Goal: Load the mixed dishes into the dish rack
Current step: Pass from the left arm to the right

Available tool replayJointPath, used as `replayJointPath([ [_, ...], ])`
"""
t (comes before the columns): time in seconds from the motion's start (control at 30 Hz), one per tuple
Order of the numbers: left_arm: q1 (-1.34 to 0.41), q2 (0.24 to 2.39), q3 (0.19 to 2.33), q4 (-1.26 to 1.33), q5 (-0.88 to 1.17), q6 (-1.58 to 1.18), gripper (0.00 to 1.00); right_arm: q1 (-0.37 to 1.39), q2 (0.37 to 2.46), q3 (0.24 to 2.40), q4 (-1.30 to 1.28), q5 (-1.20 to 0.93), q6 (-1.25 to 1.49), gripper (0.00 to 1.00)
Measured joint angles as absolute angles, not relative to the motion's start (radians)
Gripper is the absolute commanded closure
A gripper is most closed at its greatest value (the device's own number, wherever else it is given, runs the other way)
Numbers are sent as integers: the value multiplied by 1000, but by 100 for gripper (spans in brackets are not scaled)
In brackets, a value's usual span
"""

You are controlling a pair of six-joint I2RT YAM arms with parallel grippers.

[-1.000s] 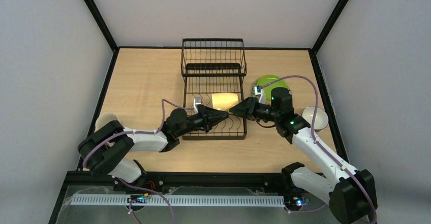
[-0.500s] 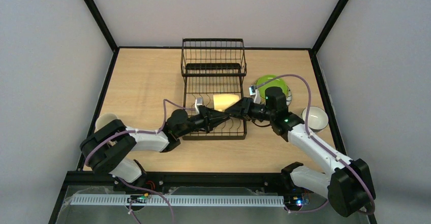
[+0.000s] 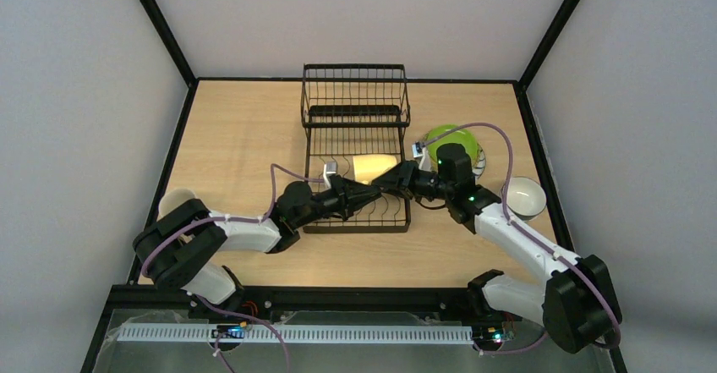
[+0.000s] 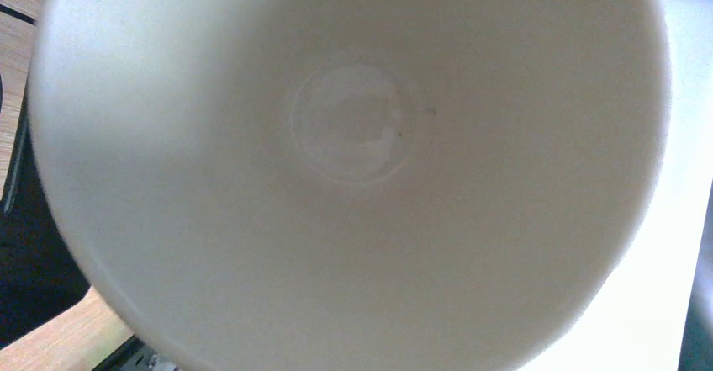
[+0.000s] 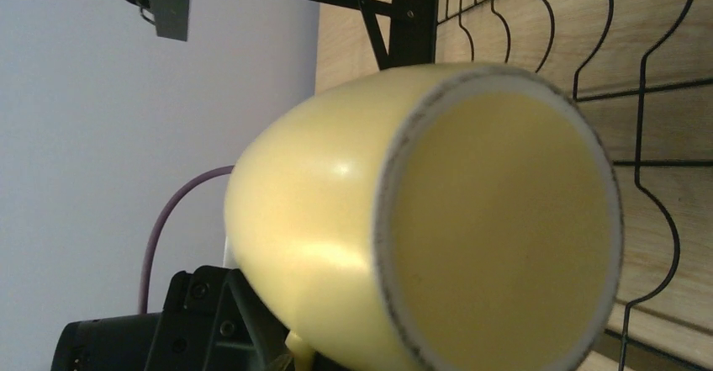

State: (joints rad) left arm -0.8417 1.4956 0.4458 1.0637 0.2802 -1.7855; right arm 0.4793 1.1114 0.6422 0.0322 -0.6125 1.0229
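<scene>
Well, table [image 3: 237, 128]: pale wood, boxed in by grey panels.
Dish rack [image 3: 355, 121]: black wire, mid-table, with the raised basket at the far end and the low divider section at the near end.
Right arm [image 3: 516, 242]: stretches from the near right corner toward the rack's right side.
Left arm [image 3: 245, 233]: reaches from the near left into the rack's near section.
Lime green plate [image 3: 448, 136]: on the table just right of the rack, partly hidden by the right arm.
Pale yellow mug [image 3: 374, 167] [image 5: 319, 219]: on its side over the rack's low section, mouth facing left, between the two claws. I cannot tell whether it rests on the wires.
White bowl [image 3: 524, 195]: upright by the table's right edge, well apart from the rack.
Cream mug [image 3: 176, 201]: by the left edge, partly behind the left arm.
Left gripper [image 3: 365, 194]: clamped on the pale yellow mug at its handle.
Right gripper [image 3: 391, 178]: right at the mug's handle. I cannot tell whether its claw is apart or together.
</scene>
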Motion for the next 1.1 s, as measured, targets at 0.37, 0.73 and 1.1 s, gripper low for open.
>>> replayJointPath([
  [0.37, -840, 1492, 445, 1036, 286, -1731, 98, 500, 1155, 642, 48, -579, 1064, 60],
  [0.73, -838, 1458, 446, 982, 284, -1607, 98, 505, 1158, 644, 61, -582, 1187, 100],
  [1.1, -844, 1354, 451, 776, 303, -1548, 50, 519, 1158, 644, 43, -581, 1147, 100],
])
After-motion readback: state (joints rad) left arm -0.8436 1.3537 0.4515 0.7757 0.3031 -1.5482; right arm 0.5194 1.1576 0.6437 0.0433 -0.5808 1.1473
